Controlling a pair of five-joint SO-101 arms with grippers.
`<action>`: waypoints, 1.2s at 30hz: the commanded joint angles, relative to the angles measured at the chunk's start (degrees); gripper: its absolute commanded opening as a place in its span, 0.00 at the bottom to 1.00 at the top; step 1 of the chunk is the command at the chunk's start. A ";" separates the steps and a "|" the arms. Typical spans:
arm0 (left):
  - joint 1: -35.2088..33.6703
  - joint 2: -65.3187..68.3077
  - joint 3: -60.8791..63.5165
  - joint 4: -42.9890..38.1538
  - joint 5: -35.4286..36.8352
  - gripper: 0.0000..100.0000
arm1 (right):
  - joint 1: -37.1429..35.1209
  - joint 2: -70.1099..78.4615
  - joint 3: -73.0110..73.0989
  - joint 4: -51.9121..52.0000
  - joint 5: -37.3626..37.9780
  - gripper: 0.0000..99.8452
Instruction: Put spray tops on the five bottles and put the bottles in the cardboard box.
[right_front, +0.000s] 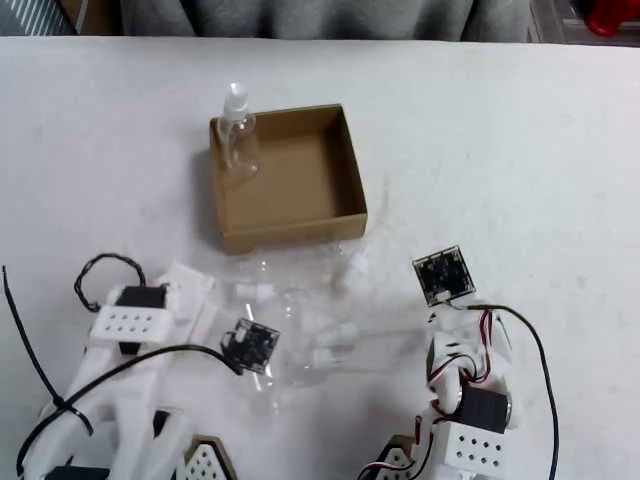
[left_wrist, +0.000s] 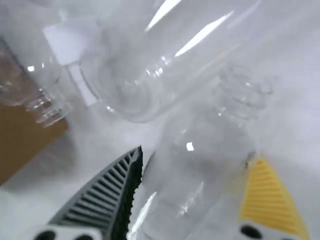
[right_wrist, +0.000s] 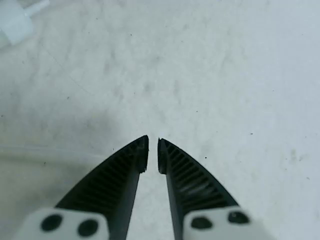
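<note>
**Fig.** My left end effector (left_wrist: 197, 157) pinches an uncapped clear bottle (left_wrist: 205, 170); my right end effector (right_wrist: 153, 155) is empty, its fingers pressed almost together.

My black and yellow fingers appear to touch the bottle's wall on both sides. It lies among the loose bottles (right_front: 300, 335) between my arms, near the cardboard box (right_front: 290, 228), where one capped bottle (right_front: 238, 140) stands in a corner. Likely faults: the thin, slick wall may buckle or slip out under a hard squeeze. Lifting may nudge the neighbouring bottle (left_wrist: 150, 65) and set it rolling. The spray top (right_wrist: 12, 20) near my right end effector is small and easily missed. The bench (right_front: 500, 130) is white, matt and faintly scuffed, so clear plastic reads poorly against it. Beyond its far edge are grey shapes and something red, too cropped to name.
</note>
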 joint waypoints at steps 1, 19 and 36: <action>-0.66 -1.36 0.97 -0.18 3.43 0.31 | -0.48 -0.22 0.79 -0.22 0.44 0.01; -1.80 -1.80 -2.29 17.23 16.09 0.12 | -0.40 -0.22 0.79 -0.22 0.44 0.01; -17.98 -1.45 -9.93 12.75 47.21 0.12 | -0.31 -0.22 0.79 -0.13 0.44 0.01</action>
